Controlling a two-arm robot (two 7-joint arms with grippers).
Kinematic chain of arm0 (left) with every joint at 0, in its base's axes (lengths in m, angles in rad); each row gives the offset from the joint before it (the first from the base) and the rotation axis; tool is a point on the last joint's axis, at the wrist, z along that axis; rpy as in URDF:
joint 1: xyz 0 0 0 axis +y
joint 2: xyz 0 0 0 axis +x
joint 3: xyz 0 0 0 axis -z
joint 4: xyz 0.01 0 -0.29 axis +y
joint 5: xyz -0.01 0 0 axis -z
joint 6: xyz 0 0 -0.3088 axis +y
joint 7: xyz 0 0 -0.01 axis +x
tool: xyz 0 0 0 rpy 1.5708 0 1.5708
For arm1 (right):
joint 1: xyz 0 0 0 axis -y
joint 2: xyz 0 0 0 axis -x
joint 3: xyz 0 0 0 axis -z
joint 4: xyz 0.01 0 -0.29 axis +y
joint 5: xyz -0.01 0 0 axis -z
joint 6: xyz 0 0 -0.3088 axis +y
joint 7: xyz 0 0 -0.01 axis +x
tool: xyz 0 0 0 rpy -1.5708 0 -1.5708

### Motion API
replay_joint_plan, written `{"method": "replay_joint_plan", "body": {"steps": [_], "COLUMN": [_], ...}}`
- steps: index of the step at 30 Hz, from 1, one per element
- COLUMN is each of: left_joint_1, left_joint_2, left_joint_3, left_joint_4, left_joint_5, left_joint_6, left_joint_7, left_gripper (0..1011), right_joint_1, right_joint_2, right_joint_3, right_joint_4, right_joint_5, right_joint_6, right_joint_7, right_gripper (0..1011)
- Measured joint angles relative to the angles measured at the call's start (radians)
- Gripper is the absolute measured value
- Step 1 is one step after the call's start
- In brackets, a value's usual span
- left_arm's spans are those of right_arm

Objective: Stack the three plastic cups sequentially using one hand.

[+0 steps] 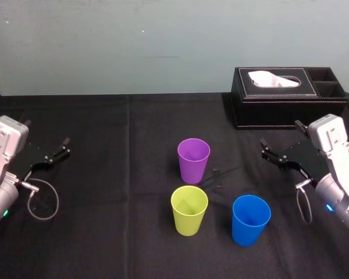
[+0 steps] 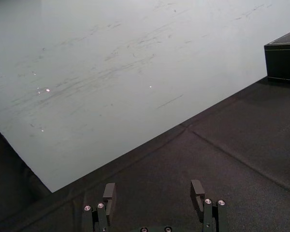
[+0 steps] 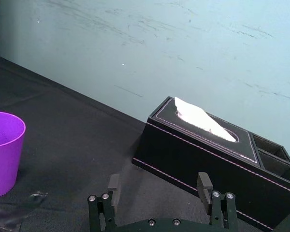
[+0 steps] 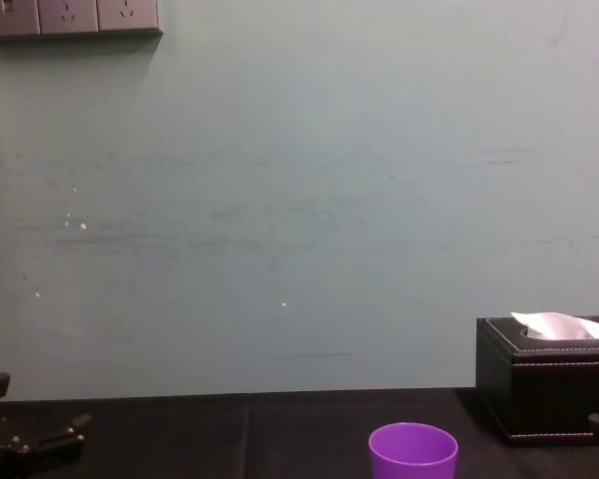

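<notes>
Cups stand upright and apart on the black bench [image 1: 104, 232], mouths up, none nested in another. Nearest the robot are the yellow-green cup [image 1: 189, 209] and, to its right, the blue cup [image 1: 250, 219]. The purple cup [image 1: 193, 160] stands just behind the yellow-green one.

Out to the left, well apart from the cups, the left gripper [image 1: 57, 150] hovers low over the bench and points forward and inward. Its wrist view shows the fingers [image 2: 108, 192] spread wide with nothing between them, over bare cloth.

The right gripper [image 1: 277, 152] hangs at the right, beyond the blue cup, and points forward and inward. Its fingers [image 3: 203, 181] are also wide apart and hold nothing. The right wrist view looks past them to the purple cup at one side and the black tissue box [image 3: 208, 159] ahead.

That box sits at the far right of the bench, against the pale wall [image 1: 134, 46], with a white tissue [image 1: 273, 78] poking out. The chest view catches the purple cup's upper part and a row of wall sockets [image 4: 70, 17] high up.
</notes>
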Motion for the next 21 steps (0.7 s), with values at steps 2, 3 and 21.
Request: {"method": "replay_joint_plan", "body": {"steps": [2,3,21], "left_joint_1": [0.0,0.0,0.0], "left_joint_2": [0.0,0.0,0.0], "left_joint_3": [0.0,0.0,0.0], "left_joint_4": [0.0,0.0,0.0], "left_joint_5": [0.0,0.0,0.0], "left_joint_6": [0.0,0.0,0.0], "left_joint_7": [0.0,0.0,0.0], "left_gripper": [1010,1010,1010], "right_joint_1": [0.0,0.0,0.0], "right_joint_2": [0.0,0.0,0.0], "right_joint_3": [0.0,0.0,0.0], "right_joint_4": [0.0,0.0,0.0], "right_joint_5": [0.0,0.0,0.0], "right_joint_6": [0.0,0.0,0.0], "right_joint_7": [0.0,0.0,0.0], "right_gripper": [1003,1003,1003]}}
